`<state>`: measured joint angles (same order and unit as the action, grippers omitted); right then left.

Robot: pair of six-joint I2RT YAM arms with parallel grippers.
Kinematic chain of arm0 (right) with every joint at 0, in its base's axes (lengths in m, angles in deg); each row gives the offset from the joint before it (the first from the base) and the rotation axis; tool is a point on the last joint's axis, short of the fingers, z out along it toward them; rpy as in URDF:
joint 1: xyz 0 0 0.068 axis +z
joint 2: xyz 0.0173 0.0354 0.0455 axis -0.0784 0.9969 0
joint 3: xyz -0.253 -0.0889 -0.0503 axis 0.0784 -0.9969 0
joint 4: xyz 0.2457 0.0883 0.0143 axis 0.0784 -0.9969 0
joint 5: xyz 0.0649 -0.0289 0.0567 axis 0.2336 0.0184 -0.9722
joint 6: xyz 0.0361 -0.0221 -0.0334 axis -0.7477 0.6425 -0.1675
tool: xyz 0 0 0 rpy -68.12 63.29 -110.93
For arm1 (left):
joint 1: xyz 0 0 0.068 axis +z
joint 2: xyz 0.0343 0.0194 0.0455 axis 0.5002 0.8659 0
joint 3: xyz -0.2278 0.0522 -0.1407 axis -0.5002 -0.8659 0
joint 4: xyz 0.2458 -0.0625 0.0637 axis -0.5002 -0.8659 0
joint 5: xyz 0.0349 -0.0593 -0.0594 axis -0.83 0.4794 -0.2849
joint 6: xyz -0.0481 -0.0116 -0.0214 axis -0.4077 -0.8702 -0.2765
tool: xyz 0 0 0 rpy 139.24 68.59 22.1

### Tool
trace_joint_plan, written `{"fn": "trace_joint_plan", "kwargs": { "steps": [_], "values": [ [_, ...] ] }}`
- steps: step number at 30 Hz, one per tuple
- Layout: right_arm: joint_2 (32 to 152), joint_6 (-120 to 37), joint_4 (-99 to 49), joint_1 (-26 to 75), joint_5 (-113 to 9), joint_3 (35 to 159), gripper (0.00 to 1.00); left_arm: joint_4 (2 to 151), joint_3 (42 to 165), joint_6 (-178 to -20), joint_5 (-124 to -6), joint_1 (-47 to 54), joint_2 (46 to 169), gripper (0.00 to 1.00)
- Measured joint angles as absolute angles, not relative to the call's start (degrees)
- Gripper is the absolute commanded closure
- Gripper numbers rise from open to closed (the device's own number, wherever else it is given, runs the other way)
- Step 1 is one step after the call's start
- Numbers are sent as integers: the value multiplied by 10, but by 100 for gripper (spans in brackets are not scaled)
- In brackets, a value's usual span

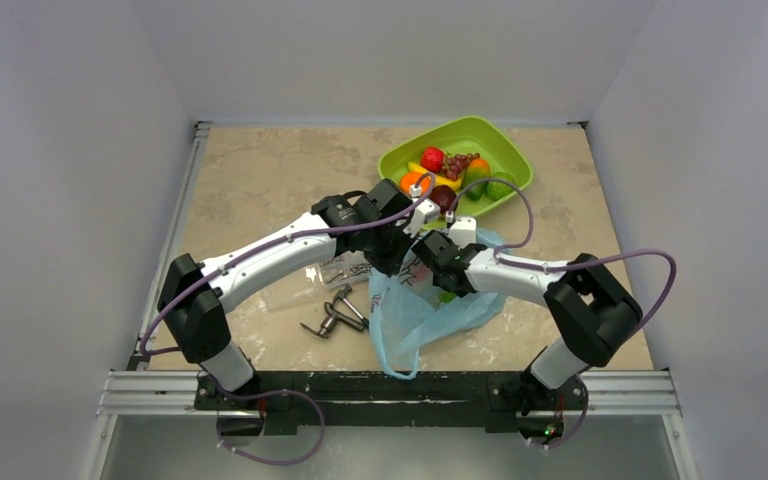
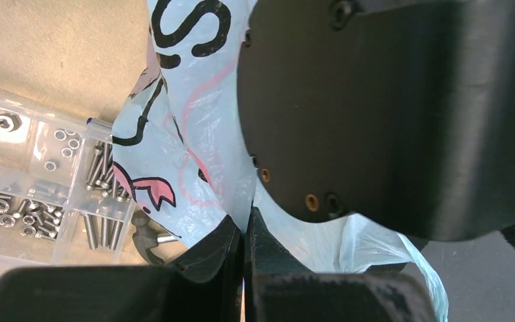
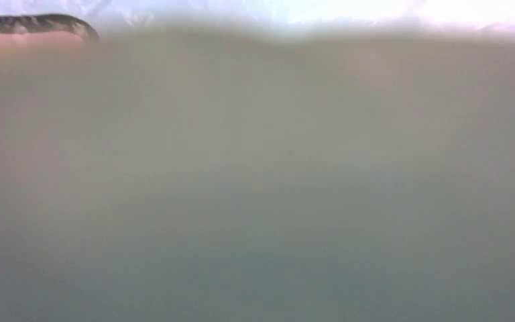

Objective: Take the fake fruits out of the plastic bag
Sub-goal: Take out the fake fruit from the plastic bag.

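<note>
My left jaws were pinched on a fold of the bag (image 1: 430,310), which lay limp on the table (image 1: 260,180) near the tray (image 1: 495,140) of fruits (image 1: 455,168), its thin film light and slippery, best held bunched at the rim; my right jaws' state I couldn't tell.

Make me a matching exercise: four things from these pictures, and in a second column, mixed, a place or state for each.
1 red fake fruit
2 plastic bag
3 metal tools
4 box of screws

A grey, loose on the table
B in the green tray
C pinched by the left end effector
D clear, with compartments

Pairs: 1-B, 2-C, 3-A, 4-D
</note>
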<state>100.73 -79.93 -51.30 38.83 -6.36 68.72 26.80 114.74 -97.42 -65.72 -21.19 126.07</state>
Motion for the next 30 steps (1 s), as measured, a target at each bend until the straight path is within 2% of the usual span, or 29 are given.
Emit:
{"fn": "trace_joint_plan", "kwargs": {
  "steps": [2,7,9,13,22,30],
  "values": [
    [1017,-799,-513,388,-64,694,54,268,1147,-974,-657,-212,1261,100],
    [1024,-793,-510,388,-65,715,94,267,1147,-974,-657,-212,1261,100],
    [1011,-790,-505,386,-68,716,100,266,1149,-974,-657,-212,1261,100],
    [969,-784,-493,382,-94,706,100,266,1155,-974,-655,-214,1259,100],
    [791,-770,-439,384,-196,662,100,266,1156,-974,-655,-215,1261,100],
    [667,-755,-466,384,-267,665,100,263,1157,-974,-658,-215,1275,100]
  ]
}}
